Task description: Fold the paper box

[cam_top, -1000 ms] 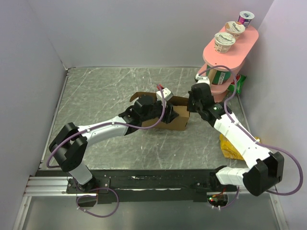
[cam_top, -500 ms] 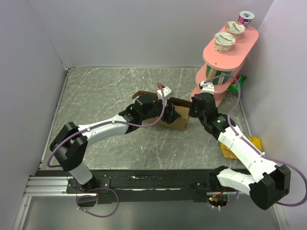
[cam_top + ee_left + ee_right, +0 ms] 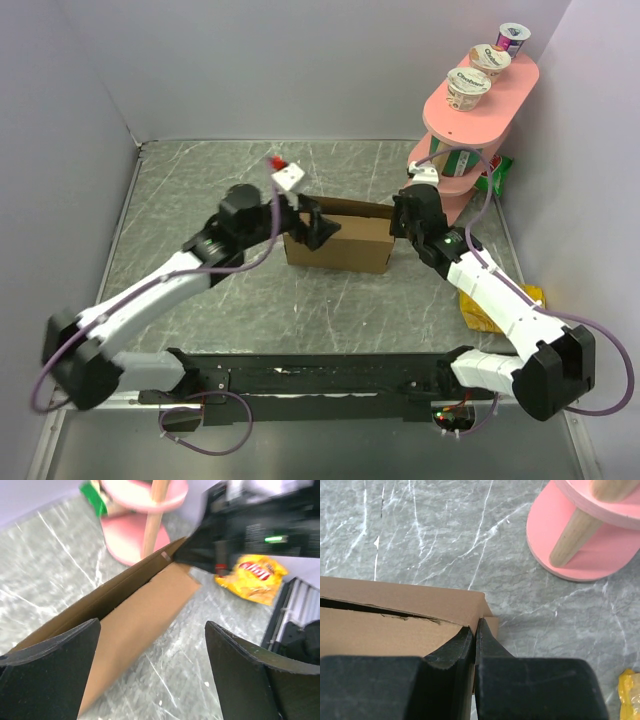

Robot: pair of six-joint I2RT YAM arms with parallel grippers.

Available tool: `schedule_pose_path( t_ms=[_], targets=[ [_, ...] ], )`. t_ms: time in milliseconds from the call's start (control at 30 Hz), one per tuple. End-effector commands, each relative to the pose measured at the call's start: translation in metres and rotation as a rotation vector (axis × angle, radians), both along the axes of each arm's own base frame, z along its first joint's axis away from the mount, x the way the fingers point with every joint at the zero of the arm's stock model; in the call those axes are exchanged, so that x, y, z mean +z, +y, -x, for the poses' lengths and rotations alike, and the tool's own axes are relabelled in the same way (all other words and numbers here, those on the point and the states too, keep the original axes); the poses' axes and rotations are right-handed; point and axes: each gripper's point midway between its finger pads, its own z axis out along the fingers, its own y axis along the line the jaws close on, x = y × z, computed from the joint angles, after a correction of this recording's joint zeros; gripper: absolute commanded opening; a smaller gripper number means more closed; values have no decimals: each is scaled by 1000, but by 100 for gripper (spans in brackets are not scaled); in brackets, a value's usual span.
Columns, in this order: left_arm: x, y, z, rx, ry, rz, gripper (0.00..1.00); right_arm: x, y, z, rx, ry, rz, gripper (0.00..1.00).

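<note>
The box (image 3: 345,245) stands at the middle of the counter (image 3: 200,190), a shallow brown shape with one long side facing near. A gap shows along its top far edge. The right jaws are clenched on the cardboard at the box's right end, their fingers (image 3: 452,652) pinched together over the edge. The left jaws are spread wide over the box's left end, grasping nothing. A pink stand (image 3: 465,130) sits far right, with a yellow bag (image 3: 477,315) nearer.

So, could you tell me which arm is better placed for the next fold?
Probably left: the left end effector is open at the box's left end; the right end effector is shut on its right corner, steadying it.
</note>
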Motion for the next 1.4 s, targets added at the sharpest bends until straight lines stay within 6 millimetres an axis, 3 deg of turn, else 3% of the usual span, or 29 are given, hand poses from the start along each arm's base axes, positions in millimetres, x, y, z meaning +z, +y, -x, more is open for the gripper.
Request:
schedule_pose_path(
  t_ms=[0,33,100,133,233,467,700,800,1033,1333,1367],
  targets=[
    [22,46,21,79,-43,-25,90,-34,1,17,67,163,50,0],
    [10,63,17,130,-18,-48,91,-34,4,17,80,164,41,0],
    [9,87,13,195,-20,-51,96,-32,6,16,95,160,34,0],
    [0,103,2,248,8,-60,97,-33,8,16,110,161,28,0],
    [-7,121,-16,282,53,-45,97,-31,11,15,127,155,24,0],
    [-20,114,-55,258,92,-53,91,-33,9,17,131,155,38,0],
    [-35,117,-72,297,114,-98,79,-32,8,19,132,151,34,0],
    [-45,119,-75,310,120,-111,71,-32,9,19,138,151,29,0],
    [-49,113,-76,287,148,-99,34,-32,12,17,145,154,25,0],
    [-33,107,-80,324,215,3,1,-37,9,18,130,161,39,0],
    [-30,105,-80,323,226,12,1,-39,8,18,126,167,44,0]
  ],
)
